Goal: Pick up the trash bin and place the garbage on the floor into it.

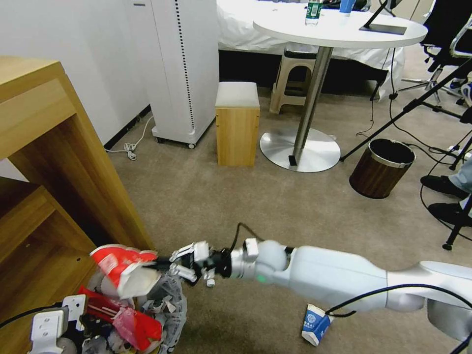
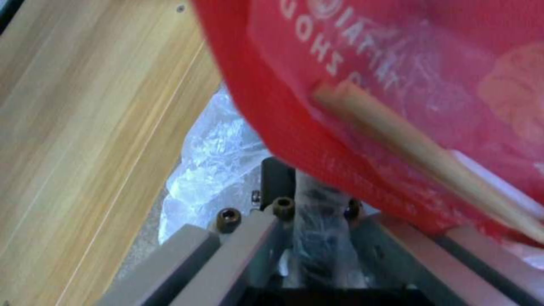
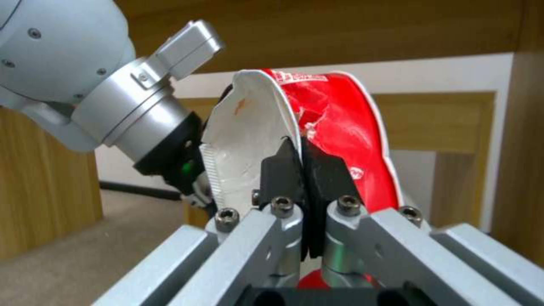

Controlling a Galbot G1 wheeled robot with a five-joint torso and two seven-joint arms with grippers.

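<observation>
Hands share the work beside the wooden shelf unit point(image 1: 54, 162): right hand point(image 1: 169, 265) pinches the crushed red-white paper bowl point(image 1: 125, 270) above the trash bin point(image 1: 169, 305), poised to drop it; left hand point(image 1: 73, 329) steadies the bin, grip unclear. Blue-white carton point(image 1: 314, 324) lies on the floor point(image 1: 236, 206).

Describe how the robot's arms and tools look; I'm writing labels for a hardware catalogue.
The right arm has glossy white rounded shells, a ball-like joint, a silver metal wrist and a small green light. A black cable loops over it. The right tool has grey-white linkage bars with dark bolts and black wedge-shaped fingertips. The left tool has the same pale bars, with a black cable trailing from its white block.
</observation>
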